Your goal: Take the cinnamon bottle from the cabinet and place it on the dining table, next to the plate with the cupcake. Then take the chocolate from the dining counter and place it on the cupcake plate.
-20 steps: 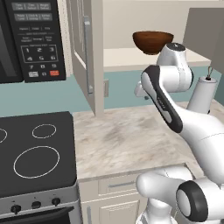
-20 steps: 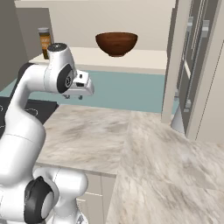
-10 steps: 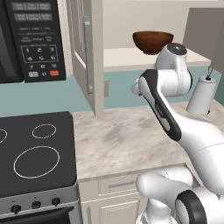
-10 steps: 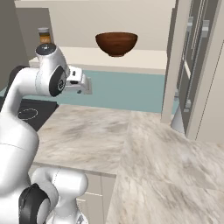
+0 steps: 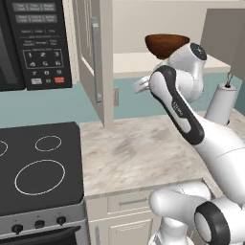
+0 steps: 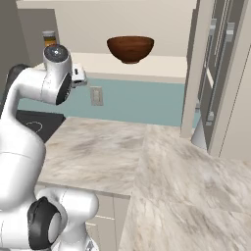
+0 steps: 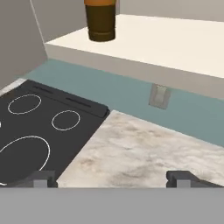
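Cinnamon bottle (image 7: 100, 19) stands upright on the open cabinet shelf (image 7: 175, 43), towards its left end, above the stove (image 7: 39, 131). Gripper (image 7: 113, 178) is spread wide and empty, well short of the bottle. Step in hand: reach. Best to rise level with the shelf and centre the bottle between the fingers before closing. Marble counter (image 5: 143, 153) lies below; brown bowl (image 6: 130, 48) sits further right on the shelf.

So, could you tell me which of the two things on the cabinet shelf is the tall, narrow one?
That is the cinnamon bottle, brown and upright at the shelf's stove end. The other, the dark brown bowl, is wide, low and open-topped, further along the shelf.
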{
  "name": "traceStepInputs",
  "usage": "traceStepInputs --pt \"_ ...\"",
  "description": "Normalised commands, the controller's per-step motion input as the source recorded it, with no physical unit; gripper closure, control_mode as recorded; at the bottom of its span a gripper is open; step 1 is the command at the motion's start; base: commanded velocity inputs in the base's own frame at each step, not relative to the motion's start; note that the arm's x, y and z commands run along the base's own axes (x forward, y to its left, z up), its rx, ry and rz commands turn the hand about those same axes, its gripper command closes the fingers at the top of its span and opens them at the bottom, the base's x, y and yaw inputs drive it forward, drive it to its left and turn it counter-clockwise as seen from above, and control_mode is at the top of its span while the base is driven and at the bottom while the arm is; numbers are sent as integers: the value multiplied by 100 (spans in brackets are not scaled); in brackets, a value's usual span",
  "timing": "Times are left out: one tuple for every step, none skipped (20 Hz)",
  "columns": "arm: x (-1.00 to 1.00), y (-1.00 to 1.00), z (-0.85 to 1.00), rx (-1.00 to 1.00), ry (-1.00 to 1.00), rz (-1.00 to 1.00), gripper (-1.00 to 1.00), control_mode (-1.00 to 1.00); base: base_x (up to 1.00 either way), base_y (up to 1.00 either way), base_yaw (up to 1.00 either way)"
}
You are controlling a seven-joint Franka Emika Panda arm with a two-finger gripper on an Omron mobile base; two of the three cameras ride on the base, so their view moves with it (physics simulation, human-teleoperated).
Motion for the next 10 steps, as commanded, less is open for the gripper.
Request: traceStepInputs --pt "52 78 51 11 0 38 -100 -100 0 0 0" --pt "58 79 63 8 0 32 -100 -100 0 0 0" --pt "58 75 72 7 0 26 -100 -100 0 0 0" --pt "68 87 74 2 0 17 -100 -100 0 0 0" --pt "71 89 76 1 0 16 -100 -100 0 0 0" --pt "59 81 76 0 0 8 -100 -100 0 0 0" --pt "64 88 61 0 0 4 -100 -100 0 0 0" --pt "63 88 40 0 0 0 -100 -100 0 0 0" --pt "61 73 19 0 0 -1 -100 -100 0 0 0" --pt "94 77 0 -5 0 -12 -100 -100 0 0 0"
